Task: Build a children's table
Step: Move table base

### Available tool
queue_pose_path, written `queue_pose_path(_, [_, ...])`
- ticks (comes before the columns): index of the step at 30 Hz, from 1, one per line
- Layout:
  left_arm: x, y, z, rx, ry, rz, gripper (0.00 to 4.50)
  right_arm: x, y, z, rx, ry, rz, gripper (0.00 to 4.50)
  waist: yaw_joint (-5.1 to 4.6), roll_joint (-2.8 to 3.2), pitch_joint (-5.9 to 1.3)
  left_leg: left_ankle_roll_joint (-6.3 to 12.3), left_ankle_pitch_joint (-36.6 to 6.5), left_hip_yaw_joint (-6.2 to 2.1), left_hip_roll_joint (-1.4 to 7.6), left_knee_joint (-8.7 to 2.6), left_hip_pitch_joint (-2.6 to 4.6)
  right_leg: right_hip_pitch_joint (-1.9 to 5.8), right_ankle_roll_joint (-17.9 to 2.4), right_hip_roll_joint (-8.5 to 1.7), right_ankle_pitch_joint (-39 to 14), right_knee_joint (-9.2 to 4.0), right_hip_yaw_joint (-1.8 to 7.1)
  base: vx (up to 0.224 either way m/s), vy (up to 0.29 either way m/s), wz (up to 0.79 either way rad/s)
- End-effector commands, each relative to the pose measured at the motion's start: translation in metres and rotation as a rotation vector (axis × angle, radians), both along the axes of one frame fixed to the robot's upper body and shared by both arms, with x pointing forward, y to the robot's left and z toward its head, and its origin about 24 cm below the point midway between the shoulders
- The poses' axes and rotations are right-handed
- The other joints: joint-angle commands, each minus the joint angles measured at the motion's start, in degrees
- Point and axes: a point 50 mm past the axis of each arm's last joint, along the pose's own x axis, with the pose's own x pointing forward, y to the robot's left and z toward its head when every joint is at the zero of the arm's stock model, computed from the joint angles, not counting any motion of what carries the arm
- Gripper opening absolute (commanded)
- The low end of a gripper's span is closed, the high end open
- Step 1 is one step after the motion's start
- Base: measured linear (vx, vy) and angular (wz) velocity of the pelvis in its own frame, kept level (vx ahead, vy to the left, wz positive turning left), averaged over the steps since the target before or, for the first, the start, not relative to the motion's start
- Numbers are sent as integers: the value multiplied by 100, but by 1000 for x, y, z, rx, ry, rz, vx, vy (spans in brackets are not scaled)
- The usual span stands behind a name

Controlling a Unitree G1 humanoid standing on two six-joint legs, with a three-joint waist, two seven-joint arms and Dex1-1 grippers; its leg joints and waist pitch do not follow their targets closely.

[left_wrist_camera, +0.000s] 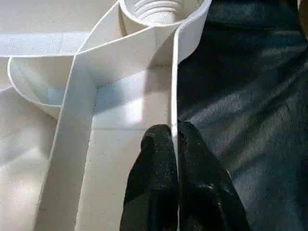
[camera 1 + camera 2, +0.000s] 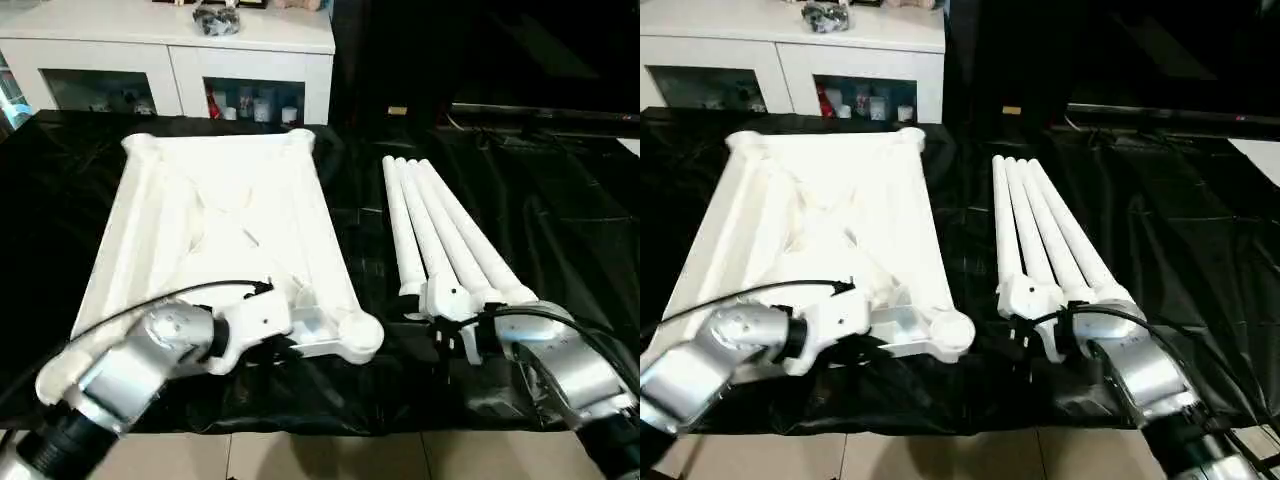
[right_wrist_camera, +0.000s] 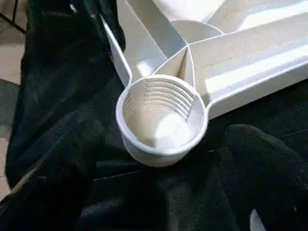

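- Tabletop [image 2: 215, 235] lies upside down, ribbed underside up, on the left half of the black-draped work table [image 2: 560, 210]; its near end stops just short of the table's front edge, far end points toward the back edge.
- Rounded corner sockets at the tabletop's corners; near-right corner socket [image 3: 162, 119] is empty, thread ridges visible inside, sits on the black cloth near the front edge.
- L gripper [image 1: 175, 139] closed on the tabletop's thin side wall [image 1: 174, 72], one black finger on each side of the wall, just short of the near-right socket.
- L forearm [image 2: 130, 375] comes in from the front-left corner of the table, over the tabletop's near end.
- Four legs [image 2: 440, 230] lie side by side, touching, right of the tabletop and apart from it, fanning slightly; thin ends toward the back edge, thick ends toward the front edge.
- R gripper [image 2: 455, 335] at the tabletop's near-right corner socket, fingers spread wide, not gripping anything; in the R wrist view its two fingers [image 3: 53, 163] stand either side of the socket, not touching it.
- White cabinet [image 2: 170, 60] w/ glass doors behind the table's back-left corner.
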Motion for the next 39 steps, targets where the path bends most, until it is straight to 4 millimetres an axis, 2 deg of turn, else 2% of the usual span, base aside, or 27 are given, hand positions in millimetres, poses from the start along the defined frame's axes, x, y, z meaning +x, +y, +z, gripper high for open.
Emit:
queue_pose_path(1, [3,0,10,-10,-69,56,1,1,-4,1,-13,-15,3,450,24,5,-281,169,-963,-114,352,-496,40,233,-1348,-499,-1014,-427,307,0,0,0])
queue_pose_path(6, [-4,-20,12,-71,-79,144,1,1,-9,5,-19,-34,2,450,31,-27,-285,257,-851,-106,355,-481,31,244,-1378,-500,-931,-421,306,0,0,0])
queue_pose_path(9, [-3,-22,12,-81,-86,188,1,2,-8,9,-20,-41,5,450,34,-39,-276,275,-906,-110,345,-480,24,241,-1334,-493,-1063,-445,301,0,0,0])
queue_pose_path(10, [-3,-22,12,-81,-86,188,1,2,-8,9,-20,-41,5,450,32,-63,-270,284,-929,-110,342,-480,23,239,-1301,-493,-1138,-452,302,0,0,0])
queue_pose_path(11, [-2,-23,12,-82,-86,202,1,2,-8,10,-19,-44,7,450,40,-52,-270,286,-944,-113,343,-480,30,232,-1287,-495,-1181,-458,303,0,0,0])
queue_pose_path(12, [0,-25,12,-90,-102,207,1,2,-5,13,-17,-50,11,450,32,-75,-265,288,-966,-112,342,-482,28,227,-1261,-489,-1250,-466,301,0,0,0])
queue_pose_path(17, [6,-22,10,-37,-156,181,1,5,-1,16,-16,-64,10,450,34,-78,-267,312,-899,-119,339,-479,26,221,-1199,-490,-1214,-463,302,0,0,0])
queue_pose_path(19, [10,-20,10,-28,-172,180,1,6,1,18,-17,-70,7,450,39,-76,-263,297,-941,-114,329,-479,29,212,-1168,-481,-1279,-472,303,0,0,0])
queue_pose_path(20, [12,-18,9,-20,-180,176,1,6,1,19,-17,-72,5,450,48,-51,-261,292,-958,-122,325,-483,28,212,-1155,-484,-1307,-480,302,0,0,0])
queue_pose_path(21, [16,-13,8,0,-188,176,1,7,3,20,-17,-78,1,450,43,-59,-268,263,-975,-126,333,-488,25,219,-1147,-489,-1289,-469,303,0,0,0])
queue_pose_path(25, [24,-2,6,28,-196,182,1,7,5,22,-14,-83,-6,450,47,-37,-278,227,-932,-128,332,-490,39,216,-1175,-479,-1073,-451,300,0,0,0])
queue_pose_path(29, [33,16,5,51,-217,148,1,6,8,25,-5,-83,-9,450,52,-21,-273,224,-984,-124,313,-490,45,209,-1174,-480,-1075,-466,303,0,0,0])
queue_pose_path(32, [40,28,6,38,-222,130,1,4,10,25,-5,-81,-7,450,42,-10,-279,140,-1075,-131,335,-511,60,207,-1149,-486,-1104,-447,306,0,0,0])
queue_pose_path(35, [41,33,5,24,-182,117,1,3,11,26,-3,-78,-7,450,47,-4,-288,91,-1043,-128,346,-514,70,210,-1235,-499,-920,-416,312,0,0,0])
queue_pose_path(36, [40,36,5,19,-169,100,45,3,11,26,-1,-76,-4,450,48,4,-291,93,-970,-126,348,-513,68,213,-1282,-503,-783,-402,312,0,0,0])
queue_pose_path(39, [40,38,4,9,-153,90,57,1,12,26,1,-73,-2,450,47,0,-290,100,-962,-118,347,-510,72,215,-1313,-503,-711,-393,313,0,0,0])
